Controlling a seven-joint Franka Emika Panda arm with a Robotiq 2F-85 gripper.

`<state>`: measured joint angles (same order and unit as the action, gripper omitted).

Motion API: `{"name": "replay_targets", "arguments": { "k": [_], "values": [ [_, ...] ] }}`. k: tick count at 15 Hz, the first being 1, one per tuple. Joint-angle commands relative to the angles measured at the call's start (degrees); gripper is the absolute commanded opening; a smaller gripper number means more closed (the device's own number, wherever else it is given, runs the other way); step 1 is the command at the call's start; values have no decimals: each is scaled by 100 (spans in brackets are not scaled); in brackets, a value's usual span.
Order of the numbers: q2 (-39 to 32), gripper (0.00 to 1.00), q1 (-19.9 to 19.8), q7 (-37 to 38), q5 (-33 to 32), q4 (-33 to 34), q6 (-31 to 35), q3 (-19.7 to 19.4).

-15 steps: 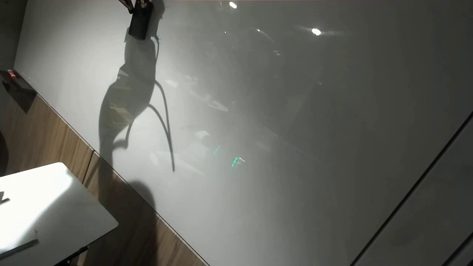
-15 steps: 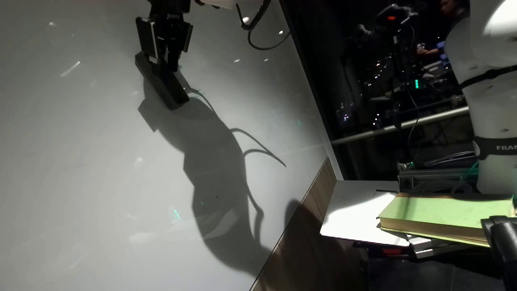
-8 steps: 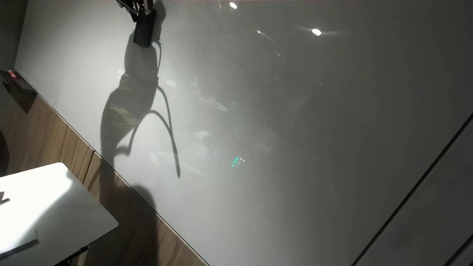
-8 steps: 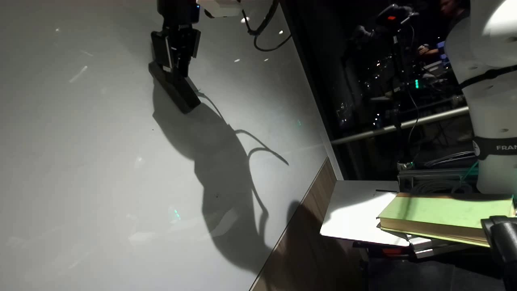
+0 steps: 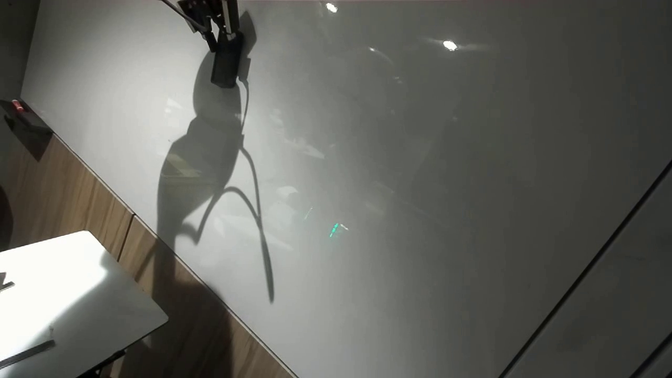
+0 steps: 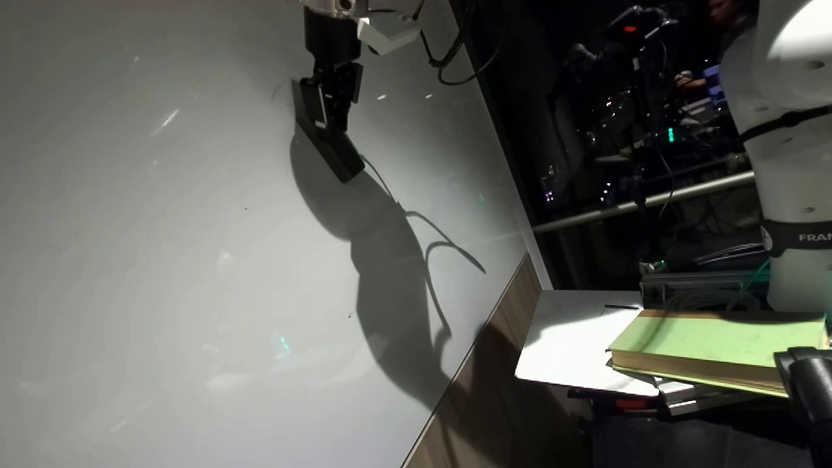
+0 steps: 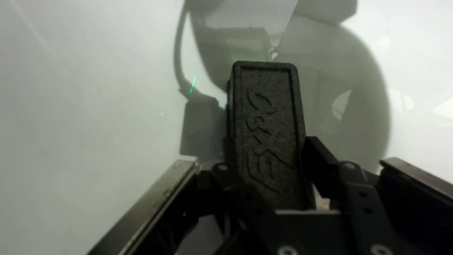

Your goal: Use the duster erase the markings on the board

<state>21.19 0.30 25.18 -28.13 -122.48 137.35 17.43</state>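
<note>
The duster, a dark grey oblong block with engraved lettering, lies between my fingers in the wrist view (image 7: 267, 113) and shows in both exterior views (image 5: 226, 68) (image 6: 338, 153). My gripper (image 7: 268, 152) is shut on its long sides; it also shows in both exterior views (image 5: 220, 42) (image 6: 330, 117). The duster is against or very near the glossy grey-white board (image 5: 446, 210) (image 6: 162, 279); I cannot tell if it presses flat. A faint thin curved line, perhaps part of the markings (image 6: 279, 91), shows beside the duster. Other markings are hidden or too faint.
A wood panel (image 5: 178, 304) runs along the board's edge. A white tabletop (image 5: 63, 304) stands near it, with a green book (image 6: 721, 338) by the robot's white arm (image 6: 796, 175). A cable (image 6: 455, 71) hangs by the wrist. A small ledge holds a red item (image 5: 17, 105).
My gripper and the held duster have moved right and down in both exterior views. The shadow moved with them. Small greenish marks seen beside the duster a second ago no longer show.
</note>
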Motion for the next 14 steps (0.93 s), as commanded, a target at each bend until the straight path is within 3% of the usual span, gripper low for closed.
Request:
{"name": "replay_targets", "arguments": {
  "k": [1, 7, 14],
  "values": [
    [-458, 27, -473, 2, -532, 247, 538, -237],
    [-310, 27, -318, -45, -320, 628, 93, -112],
    [-433, 27, -222, -31, -314, 1521, -616, 1]
  ]
}}
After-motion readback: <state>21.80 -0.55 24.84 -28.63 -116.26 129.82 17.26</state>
